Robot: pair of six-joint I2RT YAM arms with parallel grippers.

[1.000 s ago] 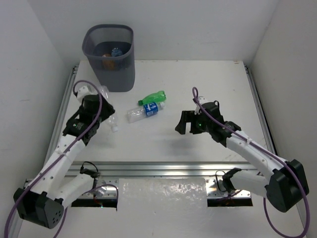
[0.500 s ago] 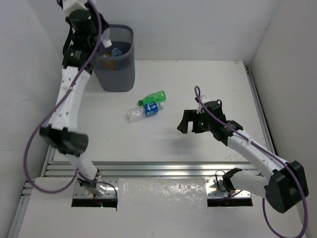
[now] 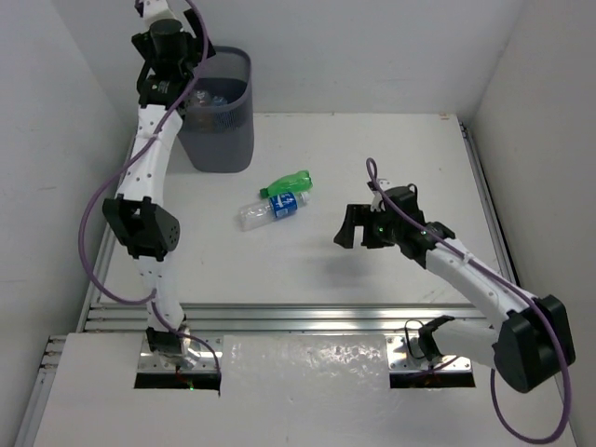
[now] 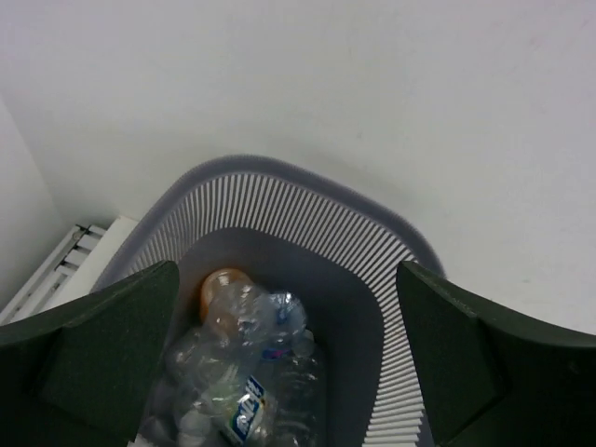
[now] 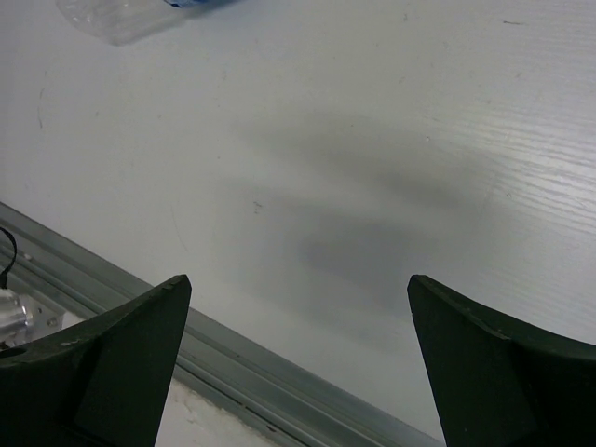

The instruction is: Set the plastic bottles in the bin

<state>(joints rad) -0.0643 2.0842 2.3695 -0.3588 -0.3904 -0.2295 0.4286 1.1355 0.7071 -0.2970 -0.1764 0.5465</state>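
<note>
The bin (image 3: pixel 226 142), a dark grey mesh wastebasket, stands at the back left of the table. My left gripper (image 3: pixel 183 86) hangs open over its mouth with nothing between the fingers. In the left wrist view the gripper (image 4: pixel 287 275) looks at a slant into the bin (image 4: pixel 307 186), where several crushed clear bottles (image 4: pixel 237 382) and an orange one (image 4: pixel 222 285) lie in a heap. On the table a green bottle (image 3: pixel 287 182) and a clear blue-labelled bottle (image 3: pixel 270 209) lie side by side. My right gripper (image 3: pixel 357 230) stands open and empty, to the right of them.
White walls close in the back and both sides. A metal rail (image 5: pixel 233 358) runs along the near table edge, below my right gripper (image 5: pixel 298 279). The end of the clear bottle (image 5: pixel 116 20) shows at that view's top left.
My left arm swung up from the table's left side to above the bin and its gripper opened; the clear bottle it carried now lies in the bin. The right arm barely moved.
</note>
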